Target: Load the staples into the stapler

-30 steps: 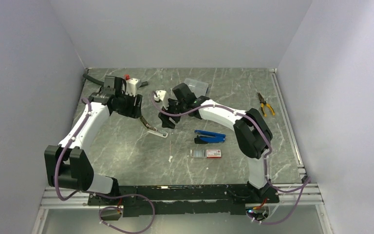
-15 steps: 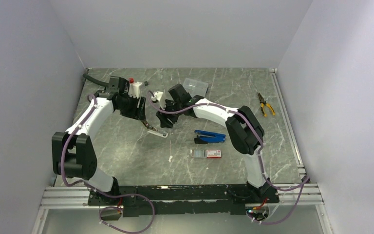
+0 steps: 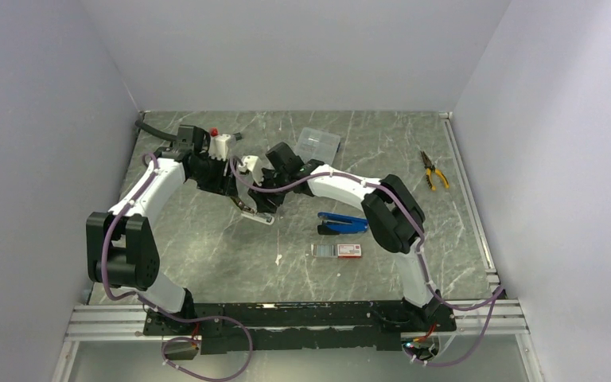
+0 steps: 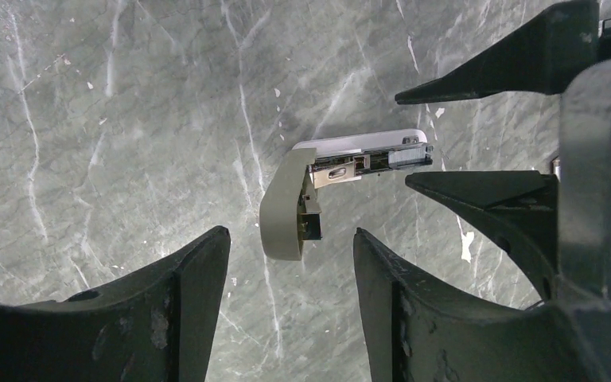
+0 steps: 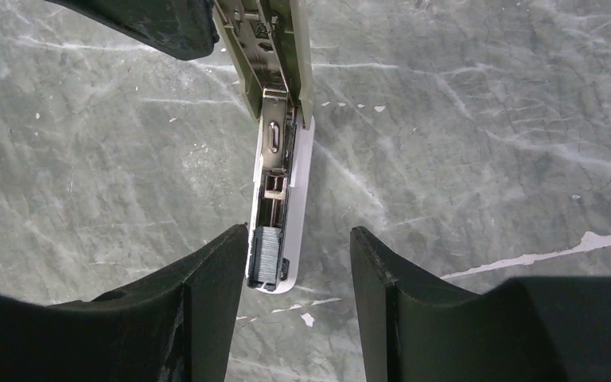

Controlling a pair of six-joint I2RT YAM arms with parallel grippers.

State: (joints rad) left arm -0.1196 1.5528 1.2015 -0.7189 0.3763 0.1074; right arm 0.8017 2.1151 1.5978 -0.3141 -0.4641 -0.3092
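Two arms meet left of centre over the grey marble table (image 3: 207, 263), above the open stapler (image 3: 257, 213). Within the last second the right arm (image 3: 350, 185) has swung leftward. It has brought the right gripper (image 5: 298, 235) a little lower over the front end of the stapler. The left arm (image 3: 147, 191) has only drawn in slightly.

The right gripper's jaws have narrowed but stand apart, astride the front end of the stapler's white base. One finger lies at the edge of the metal channel; the other is clear of it. The left gripper (image 4: 290, 239) has its jaws wide and grips nothing. The raised olive lid (image 4: 285, 211) lies below and beyond its fingertips. In the right wrist view a dark finger sits close beside the lid's upper part; contact cannot be told.

A white box with a red end (image 3: 348, 250) and its dark tray (image 3: 324, 250) lie well apart from the stapler, toward the near right, just beside a blue tool (image 3: 342, 223).

A short block of staples (image 5: 266, 256) sits in the channel at its front end.

Judged from this, the load is already in the magazine. The narrowing jaws suggest the block is about to be squared or seated, with the lid not yet lowered. A squeeze on the base rather than on the block could shift the stapler.
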